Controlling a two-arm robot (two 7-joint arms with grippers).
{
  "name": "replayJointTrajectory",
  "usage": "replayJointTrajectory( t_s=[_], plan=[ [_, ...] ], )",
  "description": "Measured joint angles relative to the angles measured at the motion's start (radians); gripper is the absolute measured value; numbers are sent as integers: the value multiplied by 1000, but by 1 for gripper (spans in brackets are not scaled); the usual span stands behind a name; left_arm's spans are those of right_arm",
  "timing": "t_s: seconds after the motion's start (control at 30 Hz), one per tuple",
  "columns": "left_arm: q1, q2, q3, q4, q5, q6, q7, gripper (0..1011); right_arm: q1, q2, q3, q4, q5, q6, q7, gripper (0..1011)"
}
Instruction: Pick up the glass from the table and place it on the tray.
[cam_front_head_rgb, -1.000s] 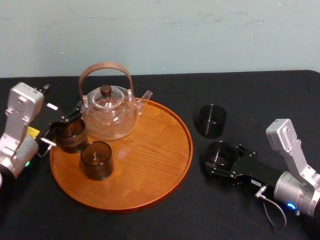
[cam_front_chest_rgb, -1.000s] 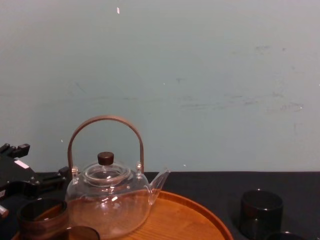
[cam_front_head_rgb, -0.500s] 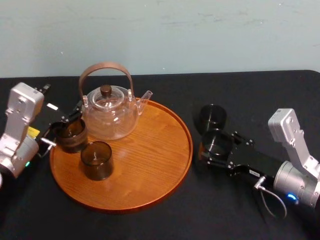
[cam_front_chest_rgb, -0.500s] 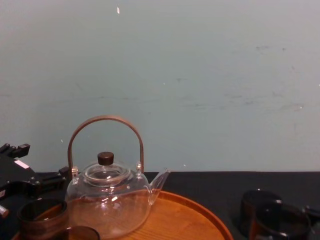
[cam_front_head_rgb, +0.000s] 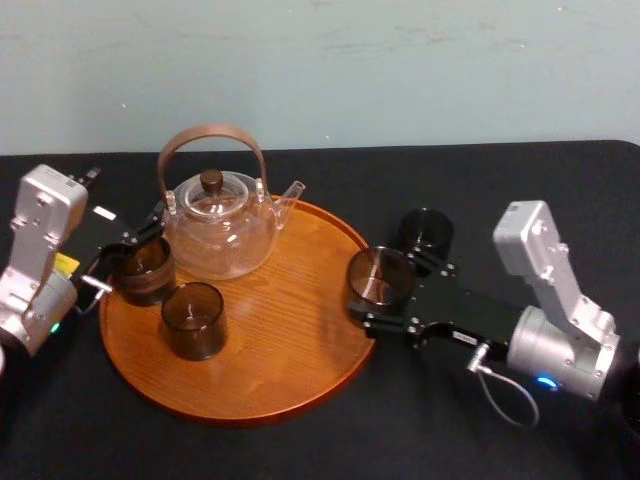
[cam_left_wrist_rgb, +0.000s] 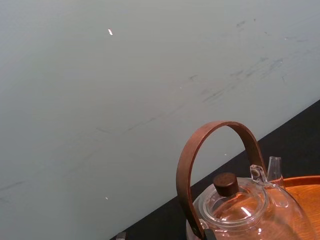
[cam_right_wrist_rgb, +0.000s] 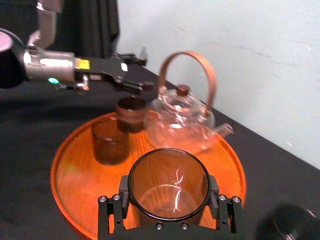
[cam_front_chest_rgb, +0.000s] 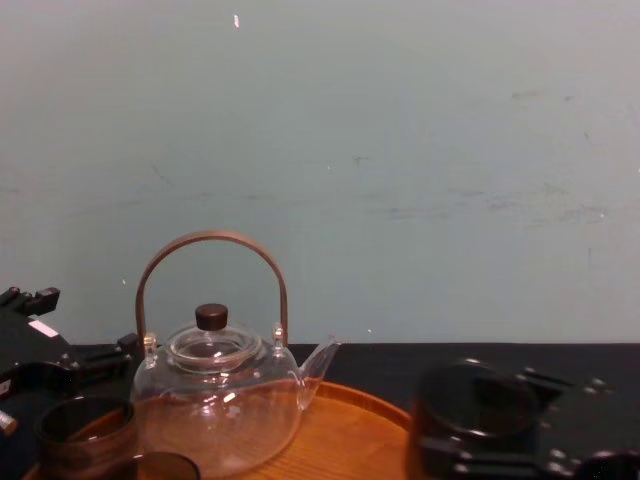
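no text or label can be read.

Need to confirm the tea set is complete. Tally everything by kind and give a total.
Glasses: 4 (rear tray glass, front tray glass, held glass in the right gripper, table glass)
Teapot: 1
Tray: 1
Total: 6

Smoky glass (cam_front_head_rgb: 380, 277) upright above right rim of orange tray (cam_front_head_rgb: 290, 340)
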Motion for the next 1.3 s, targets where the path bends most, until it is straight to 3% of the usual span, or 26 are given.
replayJointTrajectory(
  t_s=[0.17,0.53,0.83,1.3],
  plan=[
    [0,0,0,0,0,0,0,1001,51,-35,-55,19,-17,15,8,905],
    [0,0,0,0,0,0,0,1001,115,-87,-126,71,-38,32,14,904],
    [0,0,0,0,0,0,0,1001,144,-116,-159,117,-44,40,15,904],
    [0,0,0,0,0,0,0,1001,167,-143,-178,190,-51,27,17,904]
  ],
)
